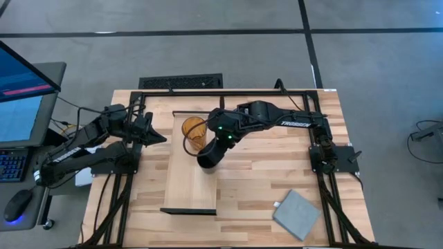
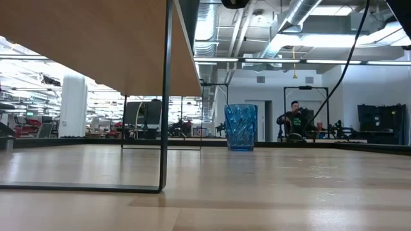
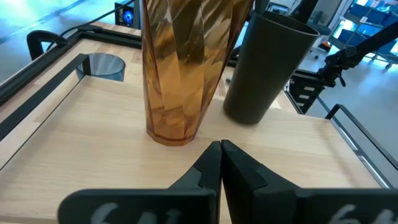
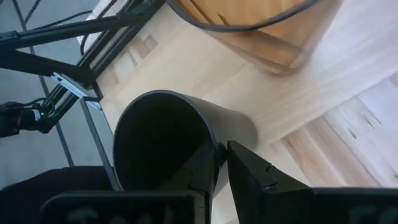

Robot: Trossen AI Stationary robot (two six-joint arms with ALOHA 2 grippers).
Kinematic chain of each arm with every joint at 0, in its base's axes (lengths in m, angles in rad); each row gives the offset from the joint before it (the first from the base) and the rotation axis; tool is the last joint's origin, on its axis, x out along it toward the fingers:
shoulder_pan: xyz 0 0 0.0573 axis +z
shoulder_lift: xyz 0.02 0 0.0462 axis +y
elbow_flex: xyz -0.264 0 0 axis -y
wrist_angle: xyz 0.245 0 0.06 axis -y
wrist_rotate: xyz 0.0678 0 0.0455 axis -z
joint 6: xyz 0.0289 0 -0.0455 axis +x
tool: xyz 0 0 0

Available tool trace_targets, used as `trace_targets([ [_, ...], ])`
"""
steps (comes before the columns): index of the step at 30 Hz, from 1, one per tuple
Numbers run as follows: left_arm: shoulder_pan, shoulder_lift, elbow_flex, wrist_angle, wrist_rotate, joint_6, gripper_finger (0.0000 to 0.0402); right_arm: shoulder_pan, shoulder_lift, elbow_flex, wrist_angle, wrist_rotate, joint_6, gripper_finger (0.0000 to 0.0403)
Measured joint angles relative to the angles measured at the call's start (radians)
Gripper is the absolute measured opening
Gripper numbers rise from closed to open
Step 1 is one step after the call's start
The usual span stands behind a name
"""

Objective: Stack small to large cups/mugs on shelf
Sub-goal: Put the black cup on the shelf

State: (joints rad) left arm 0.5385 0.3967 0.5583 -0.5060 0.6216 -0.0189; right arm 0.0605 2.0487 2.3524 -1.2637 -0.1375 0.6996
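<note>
From the high view I judge the stack barely begun: the amber cup (image 1: 194, 131) stands on the shelf (image 1: 185, 181) at frame centre, my right gripper (image 4: 221, 155) pinches the black cup (image 1: 210, 158) beside it, the blue cup (image 2: 241, 127) waits on the table, and my left gripper (image 3: 221, 149) sits pressed together at centre-left.

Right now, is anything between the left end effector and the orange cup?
No. In the left wrist view, only bare shelf separates the left end effector from the orange cup.
</note>
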Motion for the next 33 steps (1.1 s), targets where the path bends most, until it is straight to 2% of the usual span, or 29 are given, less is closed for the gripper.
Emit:
trace_targets([
  [22,0.0,0.0,0.0,0.0,0.001,-0.001,0.0,0.0,0.002,-0.021,0.055,0.0,-0.004,0.0067],
  [33,0.0,0.0,0.0,-0.001,0.001,0.0,0.0,-0.007,0.002,-0.021,0.068,0.002,0.001,0.0126],
])
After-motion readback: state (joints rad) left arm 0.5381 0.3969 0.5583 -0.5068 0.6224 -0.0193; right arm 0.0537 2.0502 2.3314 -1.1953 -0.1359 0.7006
